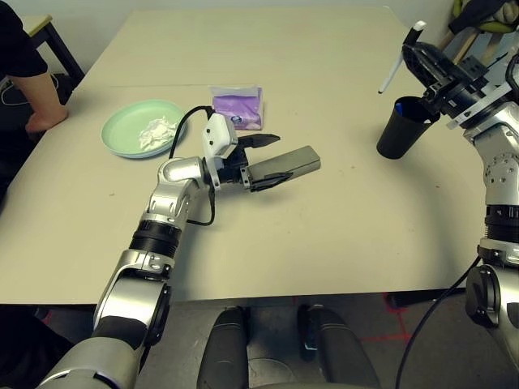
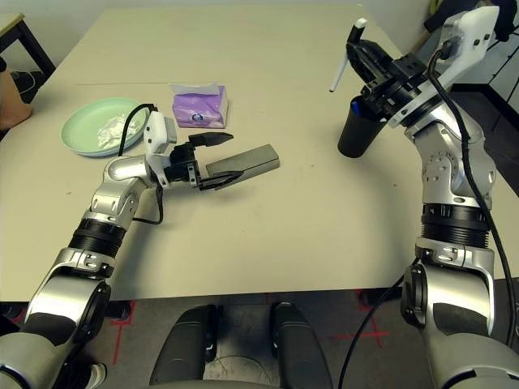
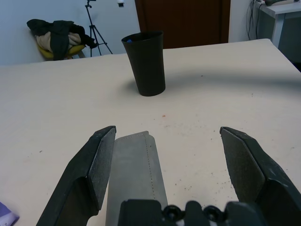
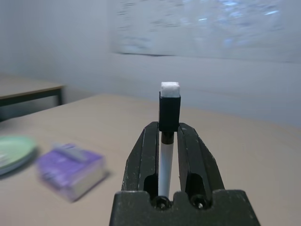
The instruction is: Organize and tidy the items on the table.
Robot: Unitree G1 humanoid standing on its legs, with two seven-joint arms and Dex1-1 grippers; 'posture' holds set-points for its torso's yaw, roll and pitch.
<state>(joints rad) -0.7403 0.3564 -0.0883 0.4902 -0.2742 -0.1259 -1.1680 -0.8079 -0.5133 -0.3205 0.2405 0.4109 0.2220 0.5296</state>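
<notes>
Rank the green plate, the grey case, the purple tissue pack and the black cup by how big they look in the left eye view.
1. Green plate
2. Grey case
3. Black cup and purple tissue pack look about alike, so I won't rank them.

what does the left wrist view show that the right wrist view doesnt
Left wrist view only: the open left gripper around the grey glasses case, the black cup standing beyond, and a tripod in the background.

Right wrist view only: the right gripper shut on a white marker, with the green plate.

Both: the beige table and the purple tissue pack, though just its corner in the left wrist view.
</notes>
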